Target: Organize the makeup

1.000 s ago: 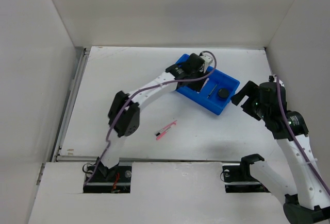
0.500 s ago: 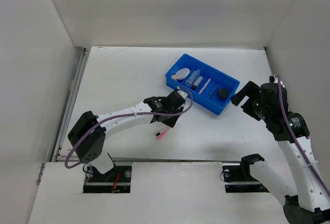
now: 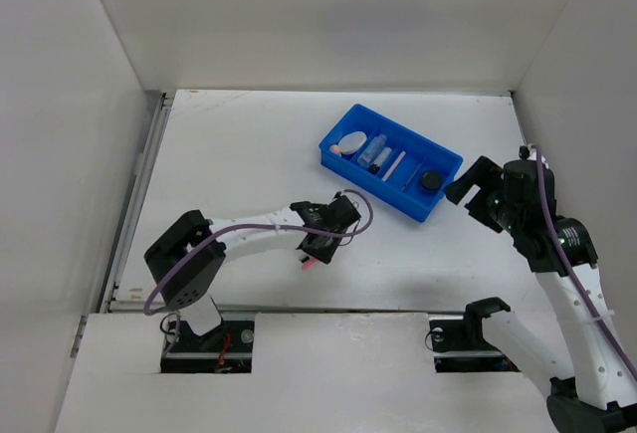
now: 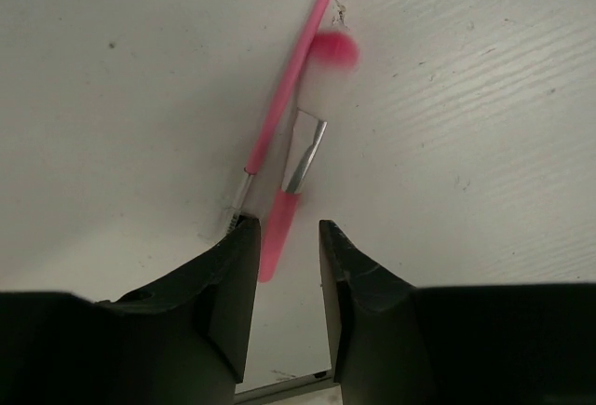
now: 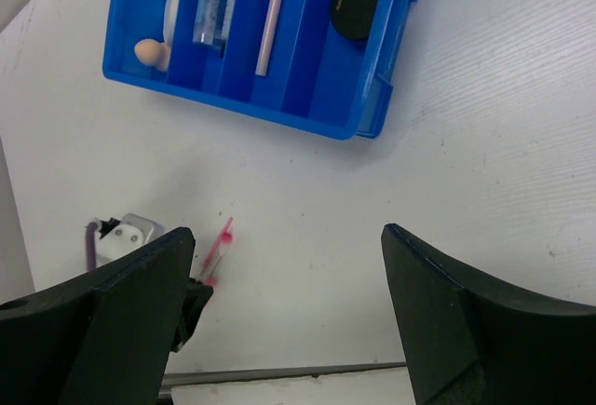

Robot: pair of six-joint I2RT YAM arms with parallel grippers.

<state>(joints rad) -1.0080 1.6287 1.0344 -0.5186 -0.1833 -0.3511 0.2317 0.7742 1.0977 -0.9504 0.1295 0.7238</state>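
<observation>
Two pink sticks (image 4: 284, 79) lie side by side on the white table. One is a thin wand. The other is a brush with a pink tuft, a silver ferrule and a pink handle. My left gripper (image 4: 284, 242) is partly open and closing, low over them, with the brush handle's end between its jaws. In the top view only the sticks' near end (image 3: 309, 265) shows below the left gripper (image 3: 320, 244). The blue tray (image 3: 383, 190) holds the beige sponge (image 3: 351, 141), clear vials (image 3: 375, 150), a pale stick (image 3: 395, 165) and the black compact (image 3: 429, 181). My right gripper (image 3: 474, 185) is open and empty, right of the tray. A thin dark brush lies in the tray.
The right wrist view shows the tray (image 5: 279, 112) with the compact (image 5: 360, 5) and sponge (image 5: 149, 51), and the pink sticks (image 5: 220, 245) below it. White walls enclose the table. A metal rail (image 3: 134, 209) runs along the left edge.
My left arm has left the tray, swung back toward the near middle of the table and come down over the pink sticks. The right arm has not moved.
</observation>
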